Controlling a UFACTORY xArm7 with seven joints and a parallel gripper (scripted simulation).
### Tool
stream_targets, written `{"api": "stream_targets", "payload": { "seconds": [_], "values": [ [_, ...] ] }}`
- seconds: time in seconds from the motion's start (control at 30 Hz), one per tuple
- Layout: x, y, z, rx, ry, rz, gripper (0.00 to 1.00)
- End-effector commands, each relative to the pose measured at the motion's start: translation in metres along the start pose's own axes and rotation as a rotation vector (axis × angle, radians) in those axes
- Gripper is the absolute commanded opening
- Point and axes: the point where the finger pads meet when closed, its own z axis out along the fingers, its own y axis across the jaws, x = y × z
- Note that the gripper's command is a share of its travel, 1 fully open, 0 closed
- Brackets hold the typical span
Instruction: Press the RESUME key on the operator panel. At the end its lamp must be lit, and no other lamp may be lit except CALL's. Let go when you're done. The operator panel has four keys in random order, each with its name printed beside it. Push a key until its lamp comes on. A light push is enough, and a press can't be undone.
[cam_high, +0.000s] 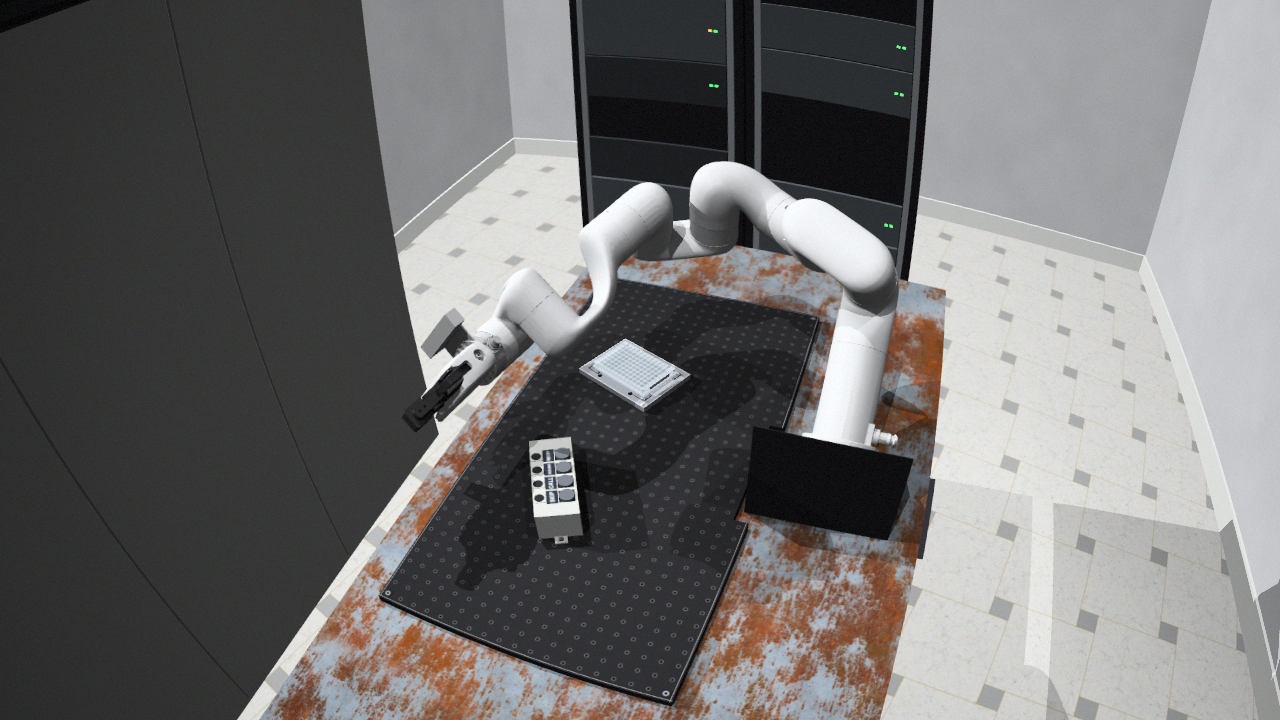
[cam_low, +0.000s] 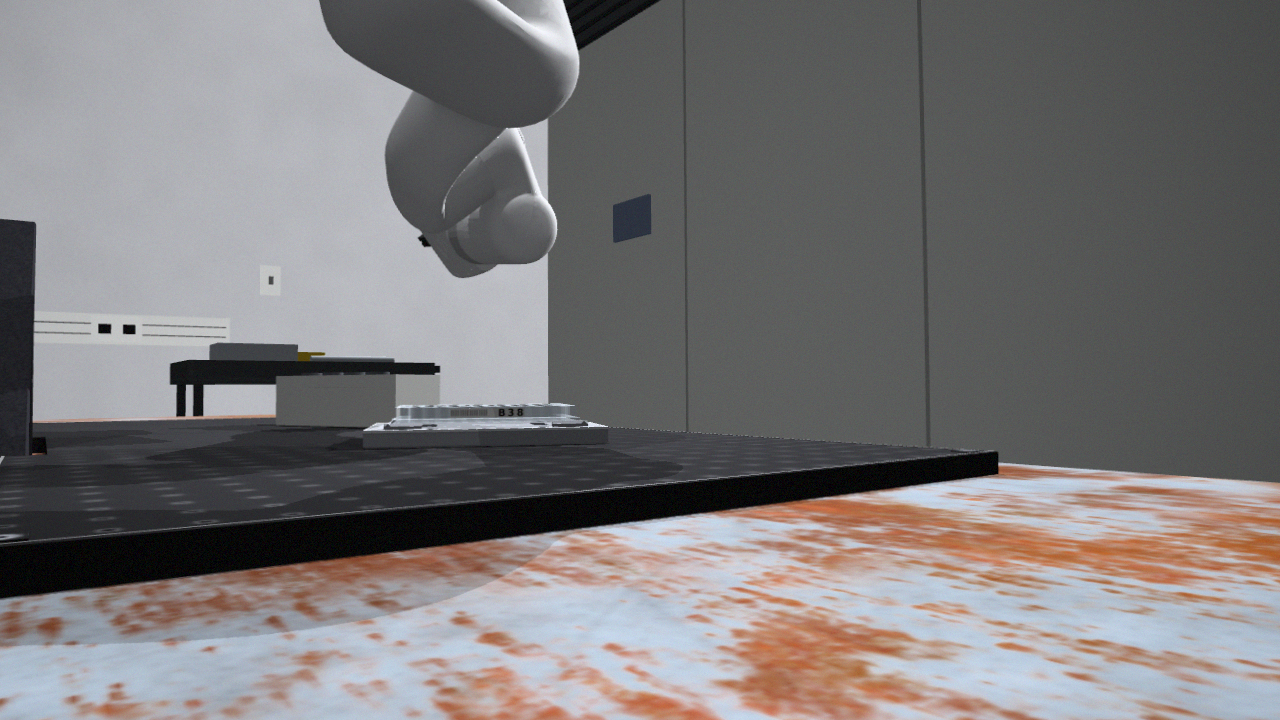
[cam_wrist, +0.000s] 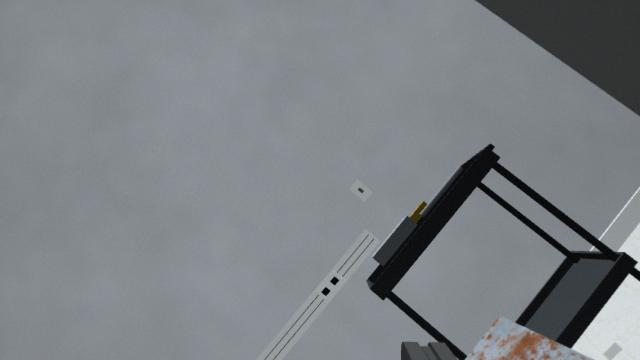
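Note:
The operator panel (cam_high: 555, 488) is a light grey box lying on the black mat, with four round keys in a row and small labels beside them. The labels are too small to read and no lamp looks lit. In the exterior view the panel shows as a pale box (cam_low: 335, 399) behind the well plate. My gripper (cam_high: 420, 413) is shut and empty. It hangs over the table's left edge, up and to the left of the panel, pointing away from it. The wrist view shows mostly the far wall and a black bench (cam_wrist: 450, 220); neither the fingers nor the panel show there.
A white well plate (cam_high: 634, 371) on its base sits on the mat behind the panel in the top view, in front of it in the exterior view (cam_low: 485, 422). A black box (cam_high: 827, 483) stands by the arm's base. A dark cabinet wall (cam_high: 179, 358) rises close on the left, beside the gripper.

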Motion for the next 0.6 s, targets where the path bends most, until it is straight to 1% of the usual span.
{"api": "stream_targets", "payload": {
  "seconds": [0.0, 0.07, 0.13, 0.27, 0.33, 0.37, 0.43, 0.5, 0.57],
  "values": [
    [-0.006, -0.018, 0.008, 0.04, -0.08, 0.01, 0.0],
    [-0.009, -0.023, 0.01, 0.04, -0.08, 0.01, 0.0],
    [-0.015, -0.031, 0.013, 0.057, -0.139, 0.02, 0.0],
    [-0.019, -0.035, 0.015, 0.057, -0.139, 0.02, 0.0],
    [-0.025, -0.042, 0.018, 0.068, -0.202, 0.031, 0.0],
    [-0.029, -0.046, 0.019, 0.068, -0.202, 0.031, 0.0],
    [-0.036, -0.052, 0.021, 0.074, -0.268, 0.043, 0.0],
    [-0.04, -0.056, 0.022, 0.074, -0.268, 0.043, 0.0],
    [-0.048, -0.063, 0.023, 0.073, -0.333, 0.056, 0.0]
  ]
}}
